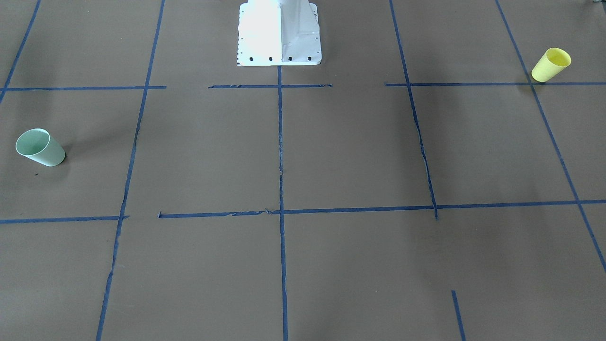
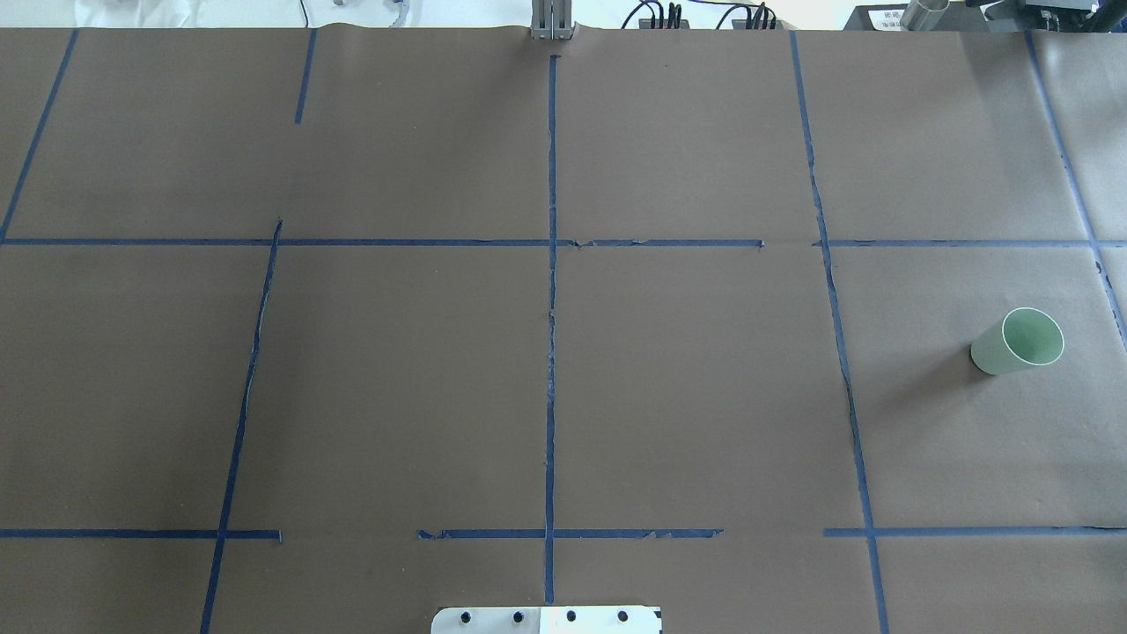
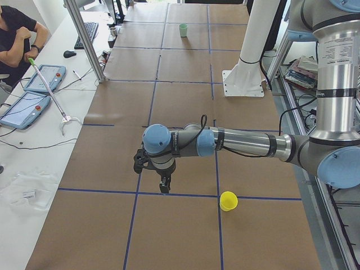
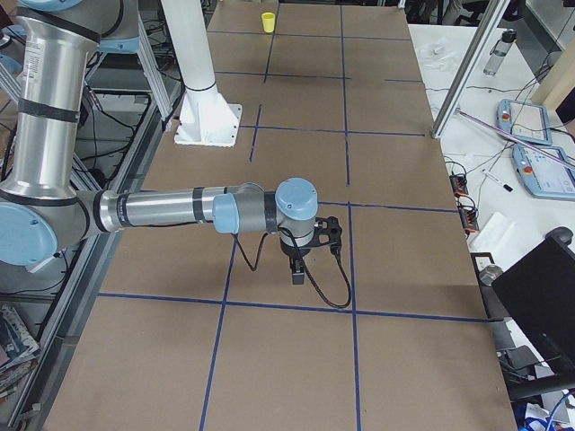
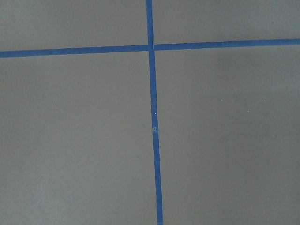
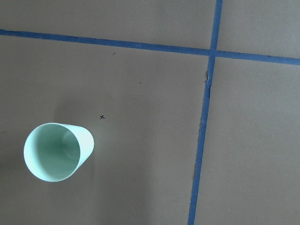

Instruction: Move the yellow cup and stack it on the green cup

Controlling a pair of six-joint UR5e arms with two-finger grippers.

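The yellow cup [image 1: 550, 65] stands upright on the brown table, also seen in the exterior left view [image 3: 228, 201] and far off in the exterior right view [image 4: 268, 21]. The green cup [image 1: 40, 147] stands upright at the opposite end [image 2: 1017, 342], and the right wrist view looks down into it [image 6: 57, 151]. My left gripper [image 3: 163, 185] points down above a tape line, apart from the yellow cup. My right gripper [image 4: 298, 272] points down above the table. Both show only in side views, so I cannot tell whether they are open or shut.
Blue tape lines divide the brown table into a grid. The white robot base [image 1: 279, 33] stands at the table's robot side. Tablets [image 3: 34, 93], cables and a metal post [image 3: 87, 42] line the operators' side, where a person [image 3: 17, 34] sits.
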